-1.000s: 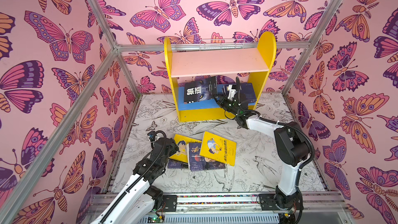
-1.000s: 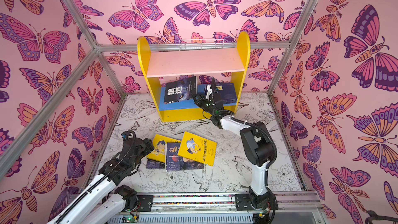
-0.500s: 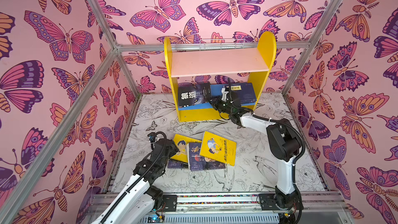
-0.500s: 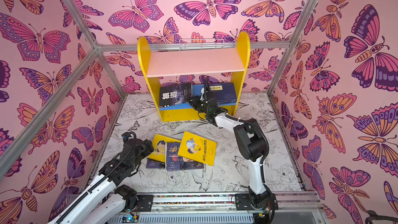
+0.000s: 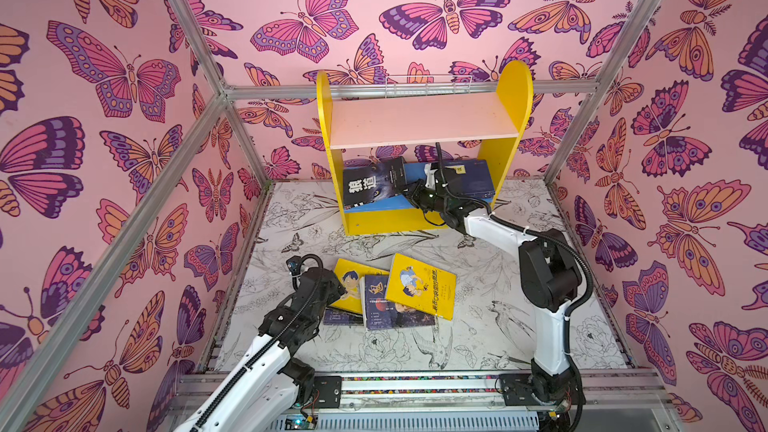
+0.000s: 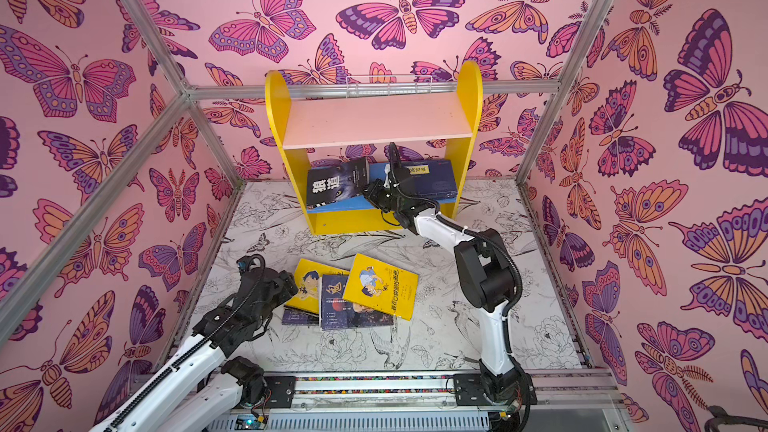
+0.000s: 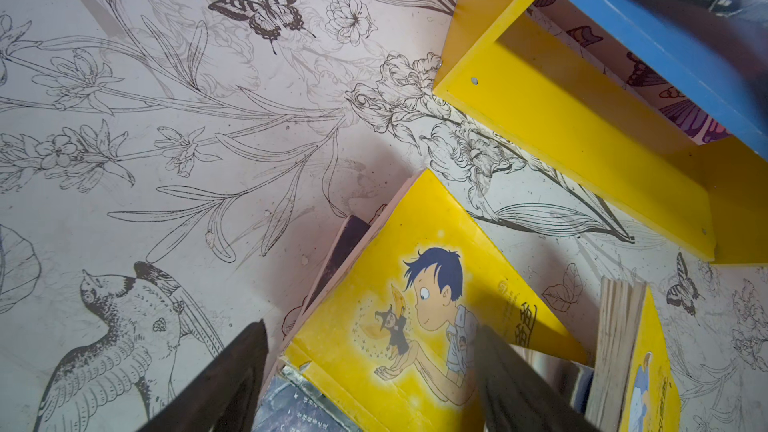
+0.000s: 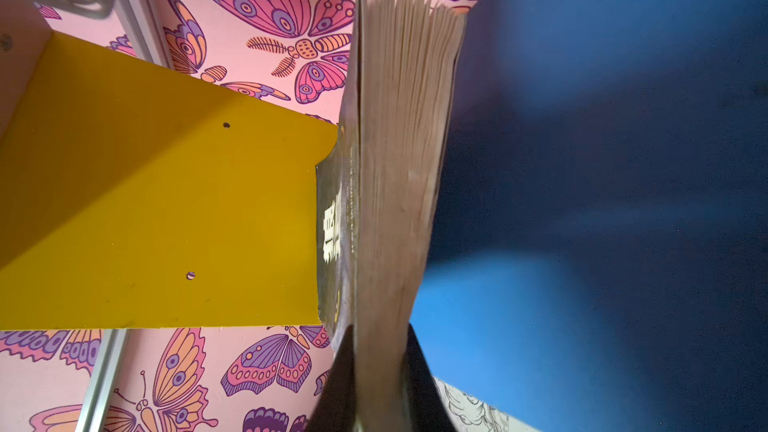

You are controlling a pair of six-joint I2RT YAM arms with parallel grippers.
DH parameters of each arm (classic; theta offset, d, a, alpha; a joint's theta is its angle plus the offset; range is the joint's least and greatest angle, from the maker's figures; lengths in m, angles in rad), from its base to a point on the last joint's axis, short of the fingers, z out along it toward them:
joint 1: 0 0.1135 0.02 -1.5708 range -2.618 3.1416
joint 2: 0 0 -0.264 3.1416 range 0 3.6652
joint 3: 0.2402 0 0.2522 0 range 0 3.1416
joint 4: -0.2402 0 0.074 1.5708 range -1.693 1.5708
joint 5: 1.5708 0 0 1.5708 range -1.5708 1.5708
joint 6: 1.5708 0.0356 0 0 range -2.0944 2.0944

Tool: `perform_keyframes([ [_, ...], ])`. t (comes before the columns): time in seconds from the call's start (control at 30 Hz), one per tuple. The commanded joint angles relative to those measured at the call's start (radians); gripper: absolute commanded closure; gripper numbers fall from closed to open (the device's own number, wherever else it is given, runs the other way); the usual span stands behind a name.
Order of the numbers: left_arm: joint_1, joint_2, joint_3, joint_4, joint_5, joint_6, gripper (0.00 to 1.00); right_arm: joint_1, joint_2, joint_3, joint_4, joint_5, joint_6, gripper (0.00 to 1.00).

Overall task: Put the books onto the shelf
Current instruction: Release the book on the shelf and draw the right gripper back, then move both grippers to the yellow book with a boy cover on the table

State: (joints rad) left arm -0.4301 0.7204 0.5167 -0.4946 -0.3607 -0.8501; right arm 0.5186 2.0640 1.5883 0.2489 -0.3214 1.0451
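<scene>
The shelf point(image 5: 419, 118) point(image 6: 376, 122) stands at the back wall, its pink upper board bare. On its blue lower board my right gripper point(image 5: 409, 191) point(image 6: 372, 193) point(image 8: 380, 338) is shut on the page edge of a dark book with white characters point(image 5: 365, 184) point(image 6: 332, 182) point(image 8: 399, 160), held tilted near the left side panel. A navy book point(image 5: 469, 178) point(image 6: 432, 178) lies behind it at the right. On the floor lie a yellow boy book point(image 5: 351, 288) point(image 7: 374, 284), a dark book point(image 5: 384, 305) and another yellow book point(image 5: 422, 286). My left gripper point(image 5: 332, 288) point(image 7: 370, 328) is open over the yellow boy book's corner.
Pink butterfly walls with aluminium frame bars point(image 5: 183, 147) close in on three sides. The floor point(image 5: 478, 338) carries a flower and bird print. A wire rail point(image 5: 428, 85) runs along the shelf's back. Both arm bases sit on the front rail point(image 5: 415, 384).
My right gripper has carried the dark book leftward along the lower board, towards the left side panel. The left arm and the floor books have not moved.
</scene>
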Motion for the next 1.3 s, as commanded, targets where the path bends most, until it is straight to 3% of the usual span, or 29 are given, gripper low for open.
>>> perform_keyframes([
  [0.0, 0.007, 0.003, -0.003, -0.012, 0.007, 0.013, 0.20, 0.010, 0.044, 0.024, -0.061, -0.063, -0.005, 1.00],
  [0.1, 0.007, 0.010, -0.006, -0.009, 0.011, 0.013, 0.19, 0.017, 0.044, 0.027, -0.087, -0.064, -0.015, 0.94],
  [0.27, 0.007, 0.017, -0.004, -0.007, 0.018, 0.014, 0.19, 0.018, 0.022, 0.058, -0.203, -0.007, -0.075, 0.59],
  [0.57, 0.008, 0.037, 0.025, -0.009, 0.024, 0.043, 0.17, 0.018, -0.009, 0.119, -0.366, 0.105, -0.167, 0.27],
  [0.87, 0.005, 0.072, 0.080, 0.001, 0.070, 0.132, 0.14, 0.018, -0.118, 0.062, -0.469, 0.188, -0.295, 0.23],
  [1.1, -0.019, 0.146, 0.151, 0.093, 0.231, 0.260, 0.14, 0.015, -0.388, -0.289, -0.471, 0.129, -0.385, 0.24],
  [1.27, -0.096, 0.279, 0.233, 0.149, 0.355, 0.336, 0.14, -0.014, -0.547, -0.556, -0.586, 0.037, -0.393, 0.25],
])
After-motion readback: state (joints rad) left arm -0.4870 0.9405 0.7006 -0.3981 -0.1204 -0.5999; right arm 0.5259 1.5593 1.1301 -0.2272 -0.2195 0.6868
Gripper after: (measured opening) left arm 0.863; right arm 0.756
